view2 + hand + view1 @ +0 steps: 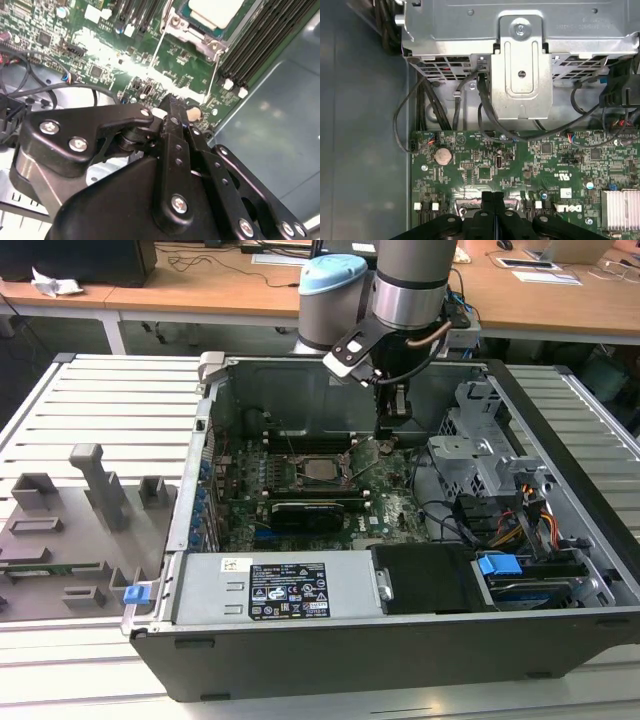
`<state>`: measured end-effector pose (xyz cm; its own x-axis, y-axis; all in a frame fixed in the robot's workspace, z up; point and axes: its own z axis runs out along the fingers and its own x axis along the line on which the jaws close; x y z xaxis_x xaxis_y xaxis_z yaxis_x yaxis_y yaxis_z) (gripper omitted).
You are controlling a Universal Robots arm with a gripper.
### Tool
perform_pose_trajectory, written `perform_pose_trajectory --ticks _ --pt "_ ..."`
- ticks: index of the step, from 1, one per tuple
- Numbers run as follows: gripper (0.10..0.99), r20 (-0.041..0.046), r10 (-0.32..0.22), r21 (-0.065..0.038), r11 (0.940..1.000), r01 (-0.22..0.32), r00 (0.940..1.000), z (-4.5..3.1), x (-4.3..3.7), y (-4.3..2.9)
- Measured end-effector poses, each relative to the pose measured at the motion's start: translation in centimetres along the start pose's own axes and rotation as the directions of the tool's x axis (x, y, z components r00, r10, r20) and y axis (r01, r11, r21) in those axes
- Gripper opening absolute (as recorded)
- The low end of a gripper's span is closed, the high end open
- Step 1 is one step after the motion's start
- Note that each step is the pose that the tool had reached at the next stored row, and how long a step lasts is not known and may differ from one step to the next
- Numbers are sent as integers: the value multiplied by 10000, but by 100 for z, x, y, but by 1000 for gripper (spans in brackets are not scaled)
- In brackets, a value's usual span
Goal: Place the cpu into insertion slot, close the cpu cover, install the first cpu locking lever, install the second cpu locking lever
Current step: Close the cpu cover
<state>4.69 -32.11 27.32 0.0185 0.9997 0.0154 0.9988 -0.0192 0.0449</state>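
The cpu (322,468) lies silver side up in the insertion slot (299,473) at the middle of the green motherboard. In the second wrist view the cpu cover (194,36) lies flat as a silver frame around the cpu (215,9). Two thin wire locking levers (159,47) (215,75) stand up off the board beside the slot. My gripper (391,430) hangs just to the exterior view's right of the slot, with its fingers (493,197) pressed together. One lever's free end lies close to the fingertips (172,107); it is not pinched.
The open computer case (200,500) walls the board in. A silver drive cage (480,455) (520,75) and loose cables (450,515) stand right of the gripper. A black card with heatsink (315,512) and the power supply (280,590) lie nearer. Long memory slots (260,45) flank the socket.
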Motion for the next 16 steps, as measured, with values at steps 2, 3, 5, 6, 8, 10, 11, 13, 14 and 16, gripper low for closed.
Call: perform_pose_trajectory --ticks 2,3,5,6,8,10,11,13,14,16 --pt "106 1 1 99 10000 -1 10000 49 1 70" --pt "106 2 0 137 9999 0 10000 77 0 79" --pt "106 1 -1 176 9998 1 10000 112 0 88" --pt "106 3 -1 182 9998 1 10000 122 0 101" --pt "106 3 -2 183 9998 2 10000 126 0 113" --pt "106 1 -2 182 9998 2 10000 138 1 121" --pt "106 2 -2 182 9998 2 10000 147 1 124" --pt "106 3 -2 183 9998 2 10000 178 0 124" --pt "106 2 -7 183 9998 7 10000 205 0 124" --pt "106 -9 -11 183 9998 11 10000 221 -1 120"
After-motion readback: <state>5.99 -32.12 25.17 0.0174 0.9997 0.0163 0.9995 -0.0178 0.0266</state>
